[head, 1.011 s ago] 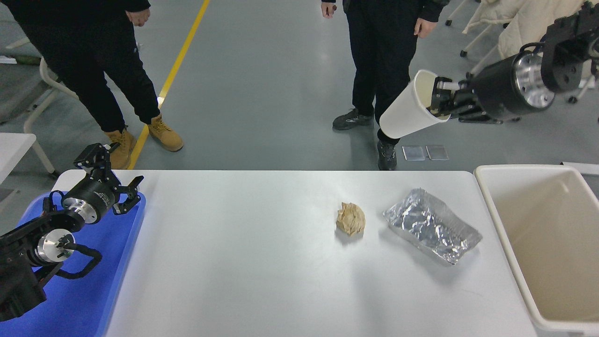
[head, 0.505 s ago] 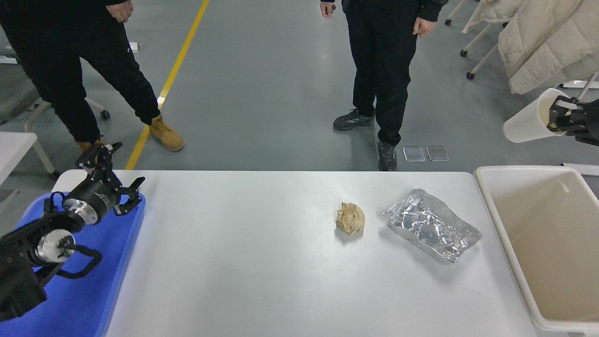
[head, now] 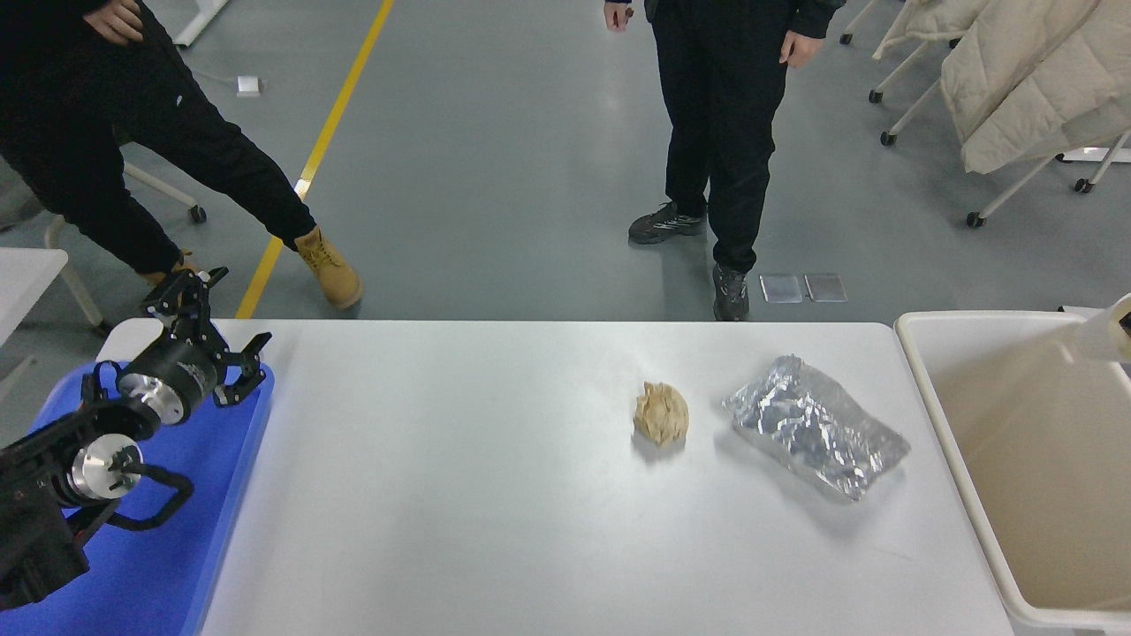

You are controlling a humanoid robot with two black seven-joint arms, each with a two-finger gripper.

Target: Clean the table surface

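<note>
The white table surface carries a crumpled brown paper ball and, to its right, a crinkled silver foil bag. A white paper cup pokes in at the right edge, tilted, in the air over the cream bin. Only a dark sliver of my right gripper shows at the cup's rim, still gripping it. My left gripper is parked at the lower left over the blue tray, fingers spread and holding nothing.
The bin stands off the table's right end. Two people in dark clothes stand beyond the far edge, one at the top left, one at the top middle. Chairs draped with cream coats are at the top right.
My right arm has swung right and down with the cup, from above the table's far side to over the bin, almost out of frame. The person at the left has shifted stance.
</note>
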